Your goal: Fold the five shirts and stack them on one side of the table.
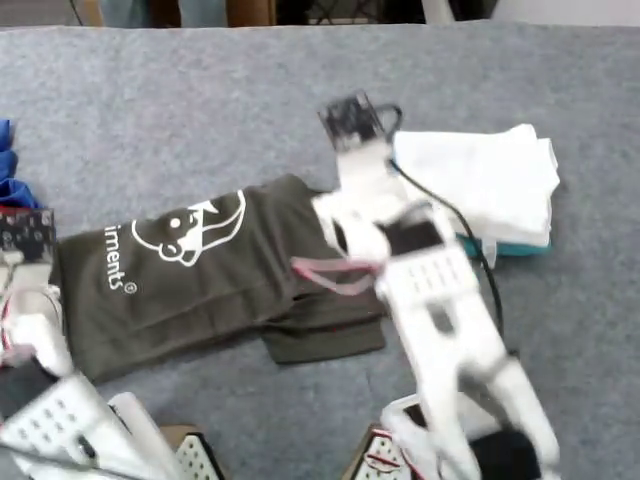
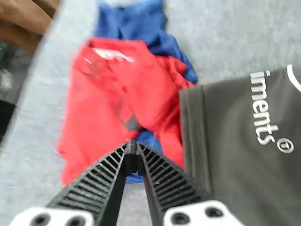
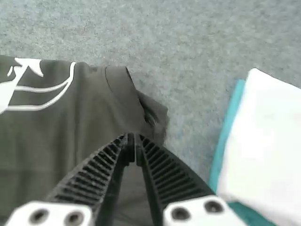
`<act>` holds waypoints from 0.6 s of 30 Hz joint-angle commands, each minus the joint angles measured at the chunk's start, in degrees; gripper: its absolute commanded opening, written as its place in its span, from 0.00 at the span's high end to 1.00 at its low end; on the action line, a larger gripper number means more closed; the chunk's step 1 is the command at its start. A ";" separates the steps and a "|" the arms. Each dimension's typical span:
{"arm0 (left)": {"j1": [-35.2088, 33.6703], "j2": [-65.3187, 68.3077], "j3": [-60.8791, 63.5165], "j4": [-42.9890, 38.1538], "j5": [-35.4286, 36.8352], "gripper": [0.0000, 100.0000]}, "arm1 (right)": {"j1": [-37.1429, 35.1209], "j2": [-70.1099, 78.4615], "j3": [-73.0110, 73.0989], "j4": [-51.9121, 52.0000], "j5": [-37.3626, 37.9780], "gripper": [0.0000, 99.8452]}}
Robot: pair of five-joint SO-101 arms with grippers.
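Observation:
A dark olive shirt (image 1: 200, 280) with white print lies partly folded across the middle of the table. My right arm (image 1: 430, 280) stands over its right end. In the right wrist view my right gripper (image 3: 132, 141) is shut, its tips just above the dark shirt (image 3: 56, 127) near the collar. A folded white shirt (image 1: 480, 180) rests on a teal one (image 1: 520, 248) at the right. My left gripper (image 2: 132, 148) is shut over a crumpled red shirt (image 2: 108, 94) and a blue shirt (image 2: 131, 19), beside the dark shirt's edge (image 2: 244, 155).
Grey felt covers the table (image 1: 200, 100). My left arm (image 1: 60, 420) sits at the near left corner. The white shirt (image 3: 268, 141) and teal shirt (image 3: 228, 136) stack lies close beside my right gripper. A strip of blue cloth (image 1: 5, 160) shows at the left edge.

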 commanded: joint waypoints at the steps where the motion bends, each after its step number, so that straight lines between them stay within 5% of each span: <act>1: 0.48 10.11 -5.49 -5.80 0.70 0.97 | -0.88 16.92 -18.77 1.93 -1.85 0.98; 10: 2.15 38.59 -11.56 -16.35 0.70 0.97 | -5.63 52.62 -61.49 24.53 -1.85 0.98; 18: -0.75 65.14 -27.21 -16.79 0.70 0.97 | -5.54 78.20 -93.49 38.77 -4.13 0.98</act>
